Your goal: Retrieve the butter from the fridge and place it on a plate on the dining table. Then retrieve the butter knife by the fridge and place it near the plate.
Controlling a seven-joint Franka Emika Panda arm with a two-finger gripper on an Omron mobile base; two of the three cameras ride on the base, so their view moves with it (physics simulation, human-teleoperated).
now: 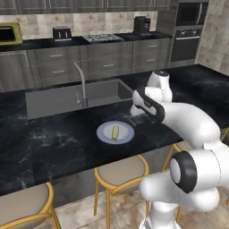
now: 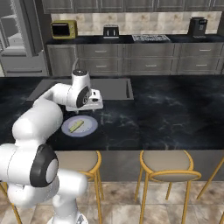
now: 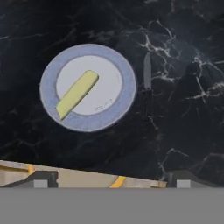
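We see the big black tabletop (image 1: 53,143) with white lines in it. It has a grey sink (image 1: 67,98) set into it, and stools (image 1: 123,172) stand along its near edge.

On the tabletop sits the round pale plate (image 3: 127,83). The yellow butter (image 3: 77,94) lies flat on the plate, slanted, a bit off from the middle. Just beside the plate lies the butter knife (image 3: 147,72). Its grey blade is easy to see, but its dark handle almost melts into the black top. It does not touch the plate.

Our gripper (image 3: 109,183) hangs above the plate and knife, and its two small tips stand spread wide with nothing between them.

We think both parts of the job are done now: the butter is on the plate and the knife is near it. The next move looks easy. We just need to lift the arm up and away without bumping the knife or the plate.
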